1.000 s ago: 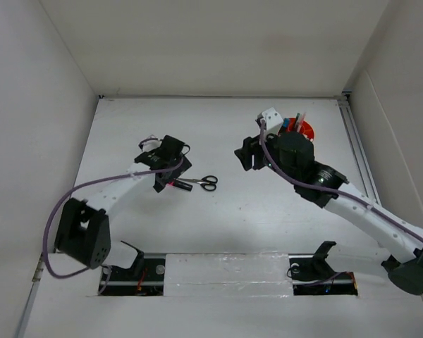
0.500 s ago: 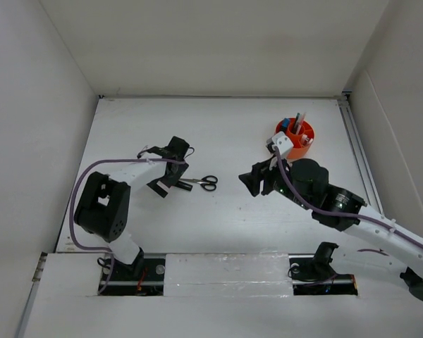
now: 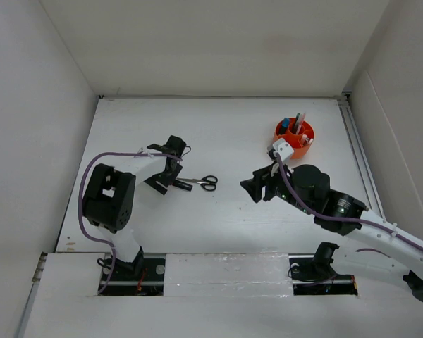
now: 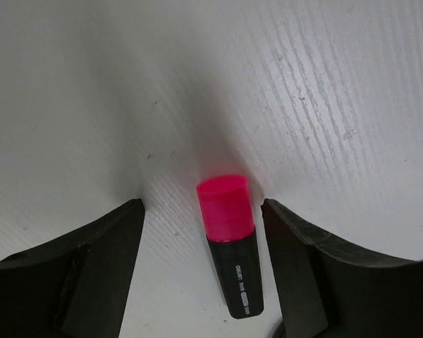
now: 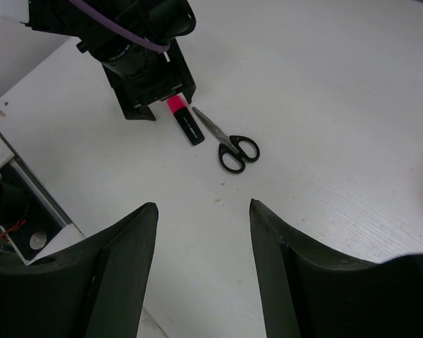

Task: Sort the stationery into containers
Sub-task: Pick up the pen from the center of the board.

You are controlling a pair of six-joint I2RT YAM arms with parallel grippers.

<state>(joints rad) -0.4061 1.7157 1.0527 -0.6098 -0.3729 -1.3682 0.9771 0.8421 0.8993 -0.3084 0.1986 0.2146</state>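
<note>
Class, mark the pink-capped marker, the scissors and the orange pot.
pink-capped marker (image 4: 225, 208), left wrist view, on its cap.
scissors (image 5: 224, 139), right wrist view, near the pivot.
orange pot (image 3: 303, 149), top external view, on its front wall.

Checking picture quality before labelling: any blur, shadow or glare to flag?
Left wrist view: marker sharp, soft shadow beyond its pink cap. Right wrist view: scissors crisp, near fingers dark, little detail. Top view: even, soft light.

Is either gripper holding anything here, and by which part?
Nothing is held. The left gripper straddles the pink-capped marker at its cap, with gaps on both sides; the right gripper hangs open and empty.
</note>
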